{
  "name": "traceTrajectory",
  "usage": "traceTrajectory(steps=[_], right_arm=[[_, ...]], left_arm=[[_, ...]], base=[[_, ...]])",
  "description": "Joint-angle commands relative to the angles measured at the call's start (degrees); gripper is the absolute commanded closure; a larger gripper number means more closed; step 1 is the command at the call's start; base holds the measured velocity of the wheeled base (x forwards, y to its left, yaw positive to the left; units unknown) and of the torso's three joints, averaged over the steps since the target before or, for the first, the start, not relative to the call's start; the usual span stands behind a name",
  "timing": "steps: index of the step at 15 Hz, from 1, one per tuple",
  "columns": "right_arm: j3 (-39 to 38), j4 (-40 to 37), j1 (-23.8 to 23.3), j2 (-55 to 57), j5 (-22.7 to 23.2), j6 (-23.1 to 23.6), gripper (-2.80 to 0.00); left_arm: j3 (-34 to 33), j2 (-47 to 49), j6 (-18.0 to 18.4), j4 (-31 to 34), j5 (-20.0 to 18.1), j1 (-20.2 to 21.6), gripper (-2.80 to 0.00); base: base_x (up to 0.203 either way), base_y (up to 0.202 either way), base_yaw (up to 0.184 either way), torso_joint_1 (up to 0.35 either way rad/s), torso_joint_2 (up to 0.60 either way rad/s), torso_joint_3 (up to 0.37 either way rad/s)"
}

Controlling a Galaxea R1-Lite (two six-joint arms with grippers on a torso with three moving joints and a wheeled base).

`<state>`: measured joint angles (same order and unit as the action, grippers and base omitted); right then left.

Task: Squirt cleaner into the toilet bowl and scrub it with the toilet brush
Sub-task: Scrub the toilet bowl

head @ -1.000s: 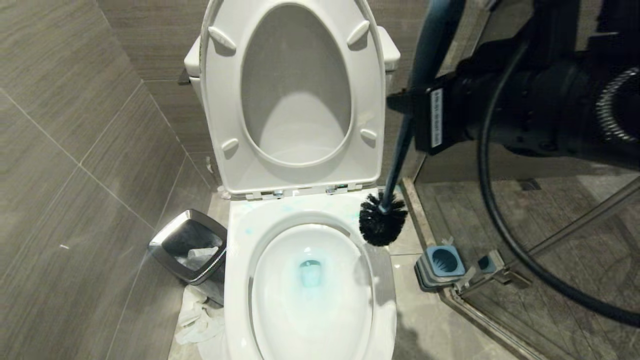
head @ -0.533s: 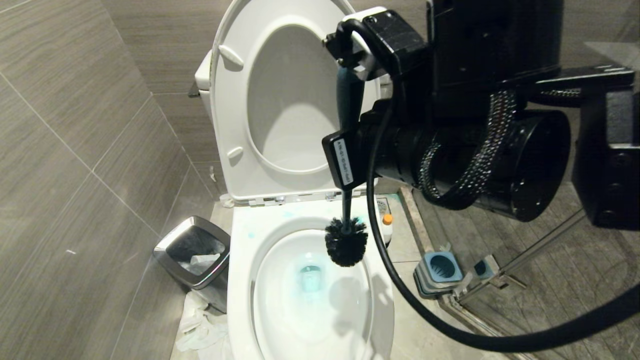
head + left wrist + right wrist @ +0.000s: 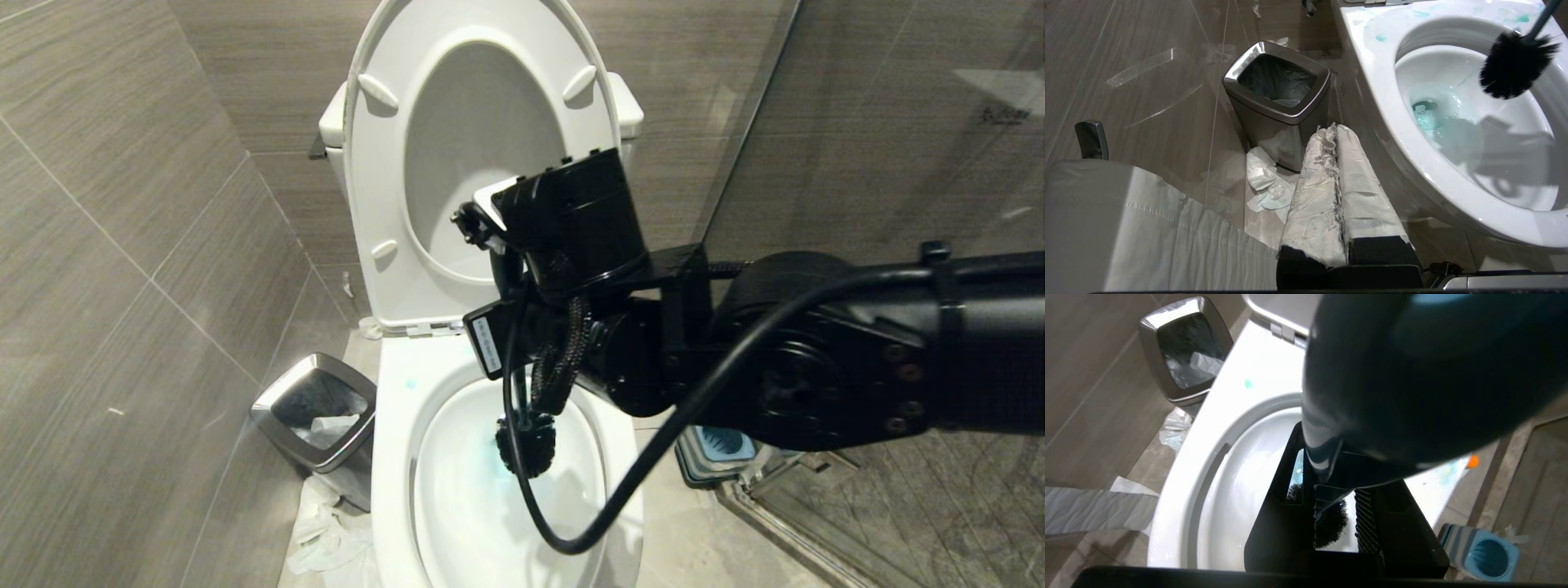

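Observation:
My right gripper [image 3: 508,331] points down over the toilet bowl [image 3: 392,457] and is shut on the teal handle of the toilet brush [image 3: 526,445]. The black bristle head hangs inside the bowl, above turquoise-stained water. In the left wrist view the brush head [image 3: 1515,65] sits just below the bowl's rim [image 3: 1372,61]. The right wrist view shows the handle [image 3: 1412,375] clamped in my right gripper [image 3: 1331,486], with the bristles below. Of the cleaner, only its orange cap [image 3: 1473,461] shows, beside the toilet. My left gripper [image 3: 1335,130] is parked low beside the bowl, its white-wrapped fingers shut and empty.
A steel-rimmed waste bin [image 3: 314,408] stands left of the toilet with crumpled tissue [image 3: 326,523] on the floor by it. The blue-grey brush holder [image 3: 718,445] sits on the right by the glass shower door [image 3: 816,163]. Seat and lid [image 3: 482,155] are raised.
My right arm has swung left and down, carrying the brush head from beside the rim's right edge into the bowl. The left arm has not moved.

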<state>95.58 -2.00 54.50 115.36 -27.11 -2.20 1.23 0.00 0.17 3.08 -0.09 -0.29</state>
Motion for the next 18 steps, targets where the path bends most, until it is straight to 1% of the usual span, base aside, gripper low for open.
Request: traceTrajectory(steps=[1,5,8,14,18], right_arm=[[2.71,0.52,-1.09,7.06,-0.14,-0.52,0.0],[7.6,3.39,-3.93,14.74,-0.13,-0.61,0.0],[7.99,3.71,-4.29,16.99,-0.13,-1.05,0.0],[11.56,3.67,-4.65,21.92,-0.13,-1.17,0.0],[11.6,3.76,-5.17,24.21,-0.13,-1.33,0.0]], left_arm=[[0.0,0.09,0.0,-0.01,0.03,0.03,0.0],[0.0,0.09,0.0,-0.01,0.07,0.03,0.0],[0.0,0.09,0.0,-0.01,0.03,0.03,0.0],[0.0,0.09,0.0,0.06,0.03,0.03,0.0],[0.0,0.09,0.0,-0.01,0.03,0.03,0.0]], base=[[0.0,0.0,0.0,0.0,0.0,0.0],[0.0,0.0,0.0,0.0,0.0,0.0],[0.0,0.0,0.0,0.0,0.0,0.0],[0.0,0.0,0.0,0.0,0.0,0.0],[0.0,0.0,0.0,0.0,0.0,0.0]])
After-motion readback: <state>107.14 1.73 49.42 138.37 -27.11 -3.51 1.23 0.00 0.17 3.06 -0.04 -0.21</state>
